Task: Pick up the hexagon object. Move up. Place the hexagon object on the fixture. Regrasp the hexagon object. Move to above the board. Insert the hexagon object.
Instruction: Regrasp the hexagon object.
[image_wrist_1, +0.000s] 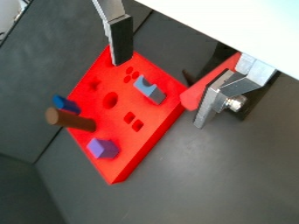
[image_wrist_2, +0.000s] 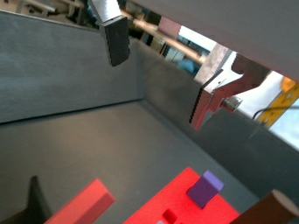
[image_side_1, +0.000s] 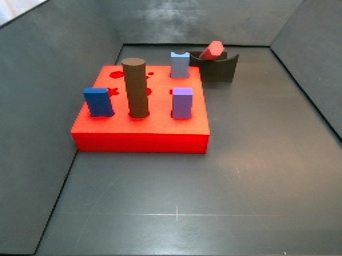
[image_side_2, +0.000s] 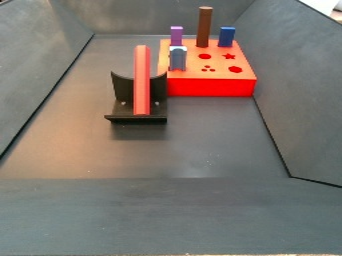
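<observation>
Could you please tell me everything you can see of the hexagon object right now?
The hexagon object is a long, slim salmon-red rod with faceted sides, matte like plastic. It lies lengthwise in the fixture, one end raised against the upright, beside the board. A side view shows its end poking above the fixture. Only the fixture touches it. The hand hangs open above the board, holding nothing.

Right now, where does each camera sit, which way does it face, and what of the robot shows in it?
Wrist view: above the board, looking down; two open gripper fingers show.
Wrist view: same mount, aimed along the floor at the wall; fingers, purple block.
Side view: past the board's end, the fixture behind it; no robot.
Side view: opposite end, the fixture with the hexagon rod nearest; no robot.
Shared: both side views show board, fixture and rod.
</observation>
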